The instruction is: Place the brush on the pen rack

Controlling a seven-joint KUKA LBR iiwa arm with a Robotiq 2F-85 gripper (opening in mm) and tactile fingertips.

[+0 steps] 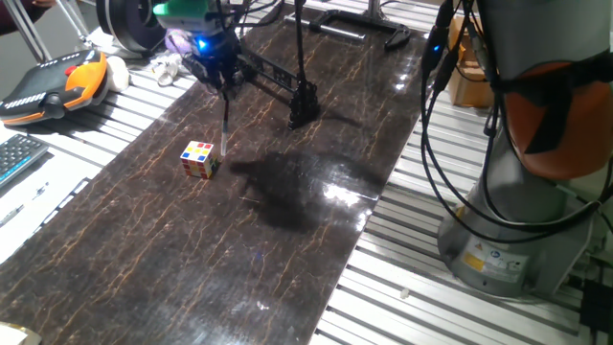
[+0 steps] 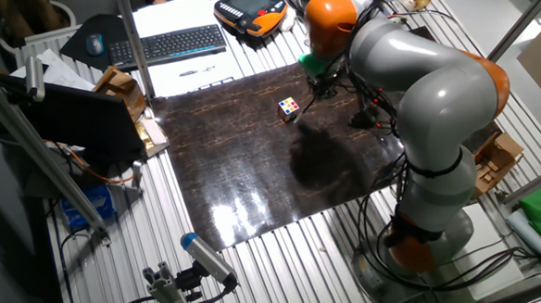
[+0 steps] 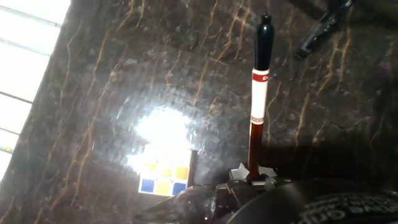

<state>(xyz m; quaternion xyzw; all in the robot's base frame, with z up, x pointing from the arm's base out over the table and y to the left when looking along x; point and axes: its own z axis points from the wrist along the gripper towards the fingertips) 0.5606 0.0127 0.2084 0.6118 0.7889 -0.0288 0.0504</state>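
Observation:
My gripper point(image 1: 223, 84) is shut on the brush point(image 1: 223, 125), which hangs straight down with its tip just above the dark tabletop. In the hand view the brush point(image 3: 257, 99) runs up from my fingers point(image 3: 244, 177), with a brown shaft, a white band and a black end. The pen rack point(image 1: 283, 84), a low black notched bar with blocky feet, stands just right of and behind the gripper. Part of the pen rack point(image 3: 318, 32) shows at the top right of the hand view. In the other fixed view the gripper point(image 2: 319, 76) is partly hidden by the arm.
A multicoloured puzzle cube point(image 1: 200, 159) sits just left of the brush tip, also in the hand view point(image 3: 163, 178) and the other fixed view point(image 2: 290, 108). A flat black bracket point(image 1: 359, 26) lies at the far end. A teach pendant point(image 1: 57, 84) and a keyboard point(image 2: 168, 45) lie off the mat.

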